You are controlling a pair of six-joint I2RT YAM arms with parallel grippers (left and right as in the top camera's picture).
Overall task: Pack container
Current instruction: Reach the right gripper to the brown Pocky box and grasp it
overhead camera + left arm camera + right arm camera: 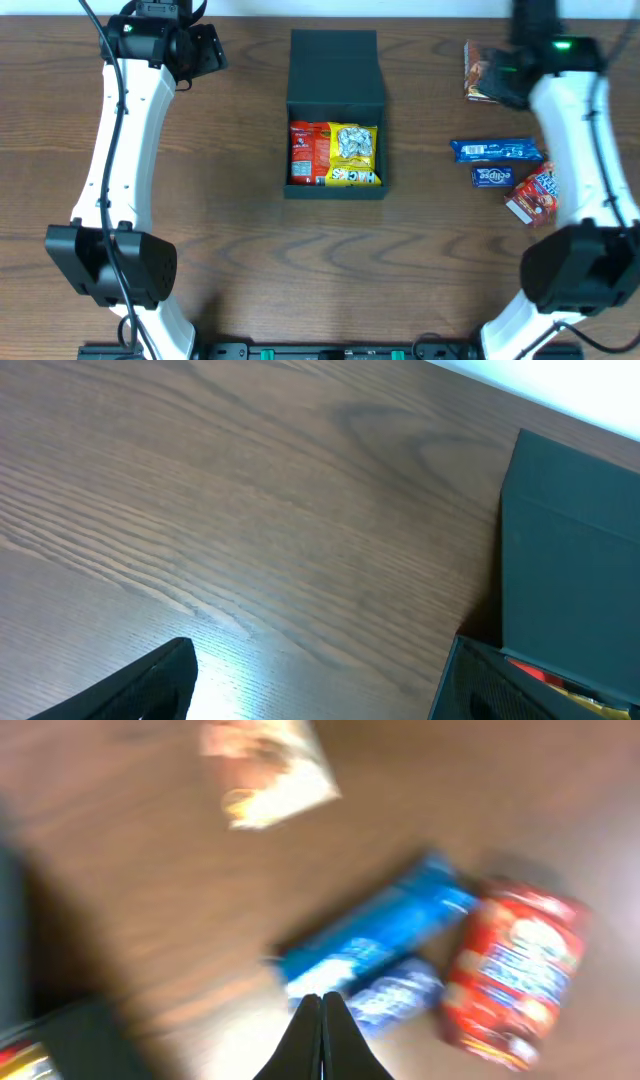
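at mid-table the container (336,68) sits open with two packets (335,153) inside, so the right gripper (322,1020), pinched shut and empty near the loose blue packet (370,935), should open before descending, while the left gripper (310,690) hangs wide beside the box.

Left claw (204,49) spread wide, right claw (322,1008) closed.

Matt cardboard container (336,65), wood-grain table (230,200) w/ slight sheen, glossy snack pkts (335,153), smooth white plastic arm shells (130,130)

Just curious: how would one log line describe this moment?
container: open, snacks inside | left gripper: open | right gripper: shut, empty | four packets outside
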